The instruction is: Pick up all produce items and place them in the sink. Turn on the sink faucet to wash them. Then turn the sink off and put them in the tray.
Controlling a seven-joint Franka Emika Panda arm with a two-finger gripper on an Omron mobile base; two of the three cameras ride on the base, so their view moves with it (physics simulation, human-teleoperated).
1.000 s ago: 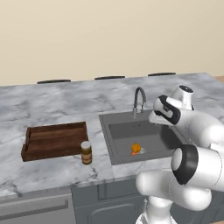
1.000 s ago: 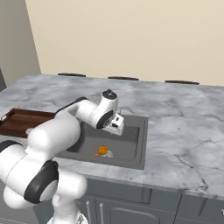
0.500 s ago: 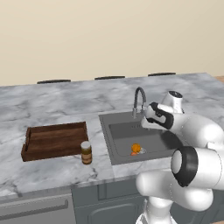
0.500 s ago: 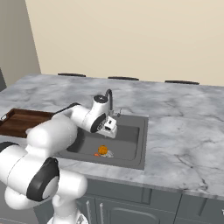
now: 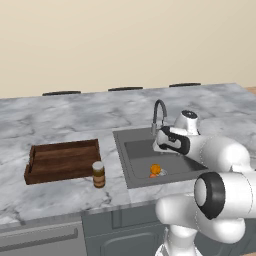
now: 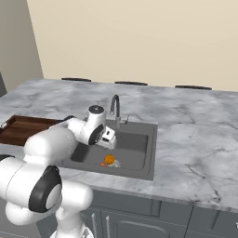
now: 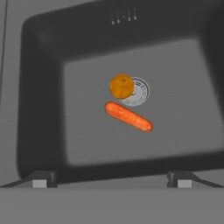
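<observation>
The faucet (image 5: 159,114) arches over the sink's (image 7: 39,109) back rim; the basin beside the orange fruit (image 7: 121,85) and carrot (image 7: 128,117) lies bare.

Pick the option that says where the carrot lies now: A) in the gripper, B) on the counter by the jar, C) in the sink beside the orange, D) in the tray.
C: the hand view shows the carrot on the floor of the sink, right next to the orange at the drain, with the open gripper above and holding nothing.
</observation>
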